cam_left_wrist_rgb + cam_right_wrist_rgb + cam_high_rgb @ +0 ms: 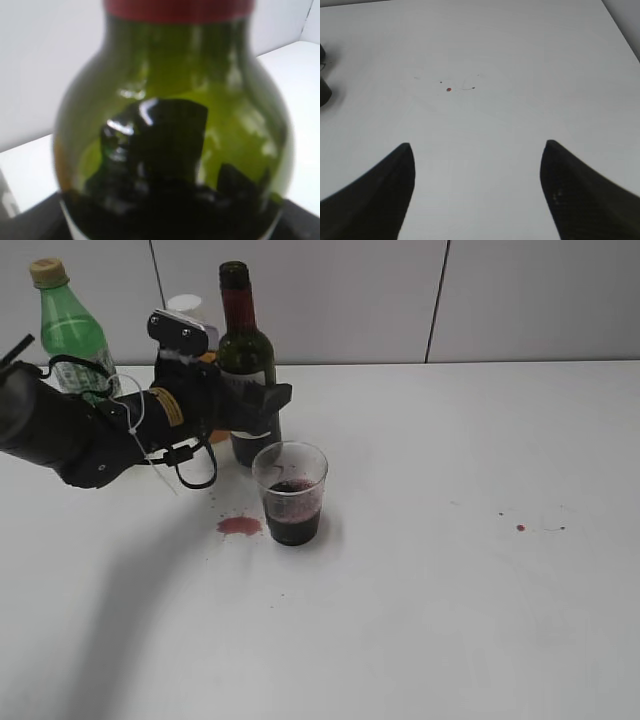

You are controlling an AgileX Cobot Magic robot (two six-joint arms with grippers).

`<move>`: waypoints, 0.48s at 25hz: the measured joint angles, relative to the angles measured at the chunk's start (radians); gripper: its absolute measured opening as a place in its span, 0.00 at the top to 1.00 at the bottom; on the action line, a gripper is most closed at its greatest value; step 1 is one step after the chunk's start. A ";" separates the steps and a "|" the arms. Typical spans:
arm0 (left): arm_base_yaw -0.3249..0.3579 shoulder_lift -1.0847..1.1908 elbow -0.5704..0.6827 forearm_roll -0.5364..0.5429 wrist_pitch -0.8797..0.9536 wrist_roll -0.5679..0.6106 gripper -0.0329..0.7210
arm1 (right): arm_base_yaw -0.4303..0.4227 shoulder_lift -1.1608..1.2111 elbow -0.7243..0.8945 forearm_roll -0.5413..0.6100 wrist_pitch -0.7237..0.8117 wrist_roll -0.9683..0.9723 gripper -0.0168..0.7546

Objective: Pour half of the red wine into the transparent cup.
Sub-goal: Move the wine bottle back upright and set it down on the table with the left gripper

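Observation:
The dark-green wine bottle [243, 350] with red neck foil stands upright at the back left of the white table. My left gripper [262, 405] is shut around its lower body, from the left. In the left wrist view the bottle [175, 100] fills the frame, with dark wine low inside it. The transparent cup [291, 490] stands just in front of the bottle and holds dark red wine in its lower third. My right gripper [477, 170] is open and empty above bare table; it is out of the exterior view.
A green plastic soda bottle [72, 335] stands at the back left. A white-capped bottle [186, 307] is mostly hidden behind my left arm. A wine puddle [240, 526] lies left of the cup. Small red drops [520, 528] mark the table at right and show in the right wrist view [449, 89].

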 joint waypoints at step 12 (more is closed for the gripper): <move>0.002 0.019 -0.026 0.023 0.004 0.002 0.25 | 0.000 0.000 0.000 0.000 0.000 0.001 0.21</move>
